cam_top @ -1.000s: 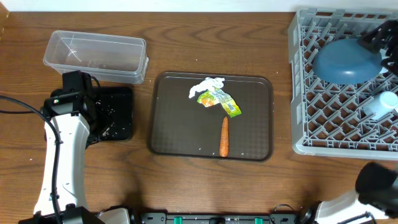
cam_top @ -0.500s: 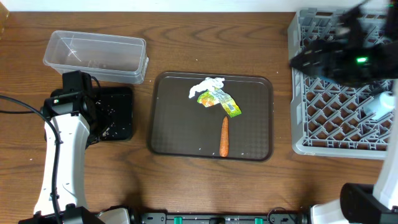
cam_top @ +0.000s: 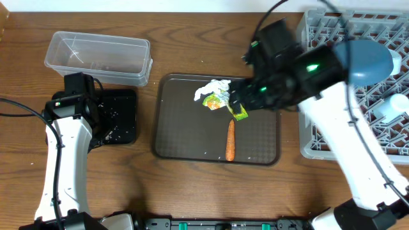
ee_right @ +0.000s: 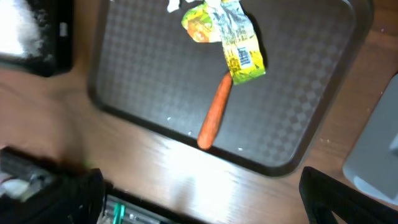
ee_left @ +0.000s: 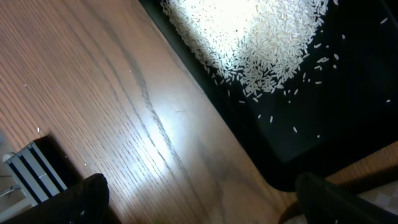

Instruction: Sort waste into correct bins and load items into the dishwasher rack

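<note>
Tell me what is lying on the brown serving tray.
A crumpled tissue, a green-yellow wrapper and a carrot. From overhead, the right arm hides the tray's far right corner and the wrapper's end.

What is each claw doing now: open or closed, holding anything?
Left claw: open, holding nothing.
Right claw: open, holding nothing.

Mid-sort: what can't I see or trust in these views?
Overhead: the right arm covers part of the snack wrapper and part of the dishwasher rack.
Overhead: the left arm hides most of the black tray; the rice pile shows clearly only from the left wrist.
Overhead: the white cup is cut by the right edge.
Right wrist: motion blur; the tissue is cut by the top edge.
</note>
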